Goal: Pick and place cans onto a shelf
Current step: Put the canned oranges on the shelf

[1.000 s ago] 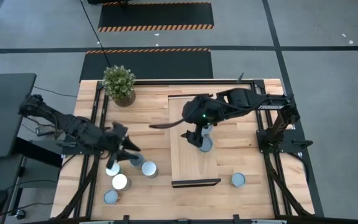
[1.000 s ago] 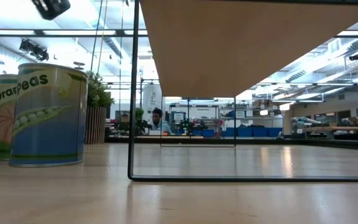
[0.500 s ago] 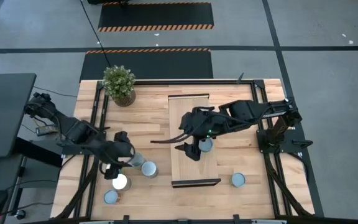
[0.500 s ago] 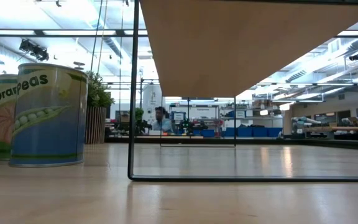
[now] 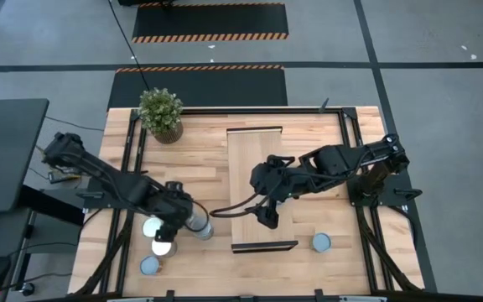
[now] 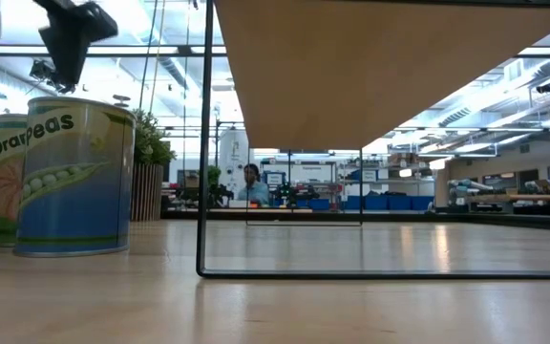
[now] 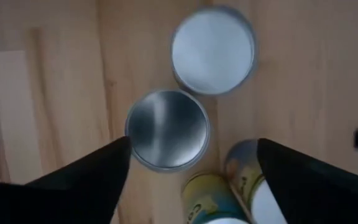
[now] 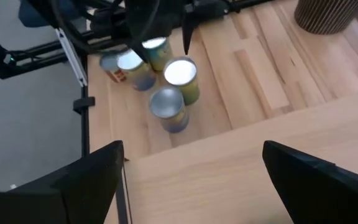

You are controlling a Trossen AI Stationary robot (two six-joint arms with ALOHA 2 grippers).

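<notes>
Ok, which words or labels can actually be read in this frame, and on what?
"orarPeas": on the pea can in the low view, its first letters cut off by the can's curve.
Label on the can behind it: no words readable.
Can labels in both wrist views: too blurred to read.

In the low view we can read one label: the can (image 6: 73, 177) standing on the table (image 6: 275, 306) carries dark lettering ending in "Peas" above a picture of green peas on a blue and yellow-green ground. The letters before it look like "Orar" or similar; we cannot settle them. The can just behind it (image 6: 3, 182) shows a picture but no lettering we can read. The other views show labels too small to read.
</notes>
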